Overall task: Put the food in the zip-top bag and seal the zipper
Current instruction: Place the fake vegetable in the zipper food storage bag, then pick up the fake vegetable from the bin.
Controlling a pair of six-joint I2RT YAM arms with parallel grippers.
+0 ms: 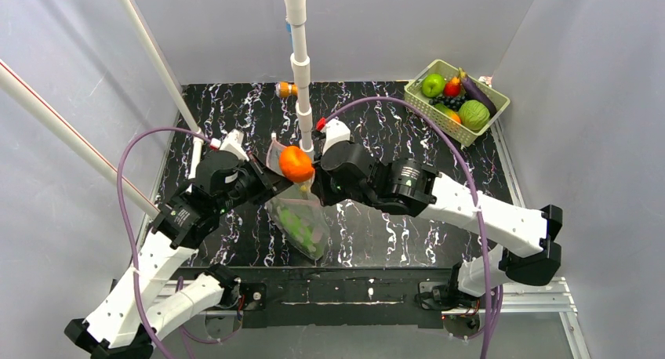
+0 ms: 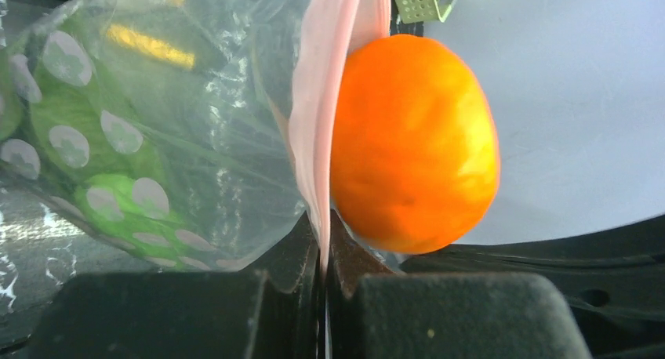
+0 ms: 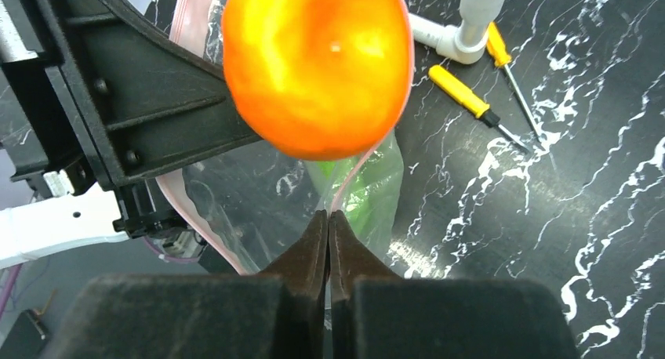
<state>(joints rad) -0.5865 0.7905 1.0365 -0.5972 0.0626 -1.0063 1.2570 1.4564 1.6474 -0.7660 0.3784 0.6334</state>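
Two arms reach in from the near edge and meet over the middle of the surface, wrists turned toward each other. The left arm rises from its base and bends inward at the elbow. The right arm stretches long and low across to the left.

The left tool has its fingers pressed together on the pink zipper at the mouth of the bag. The right tool faces it, fingers also together, with the thin pink edge running down into its tips. I read that as clamped on the opposite lip.

Between the two tools, just above their fingertips, an orange sits at the bag's mouth, touching the pink strip. The rest of the bag hangs below and toward the near side of both tools, with green leafy pieces inside it.

Just beyond the tools stands a white post. Two yellow-handled screwdrivers lie near its foot. Well away, far right of the right tool, a basket holds a melon, an eggplant and other food.
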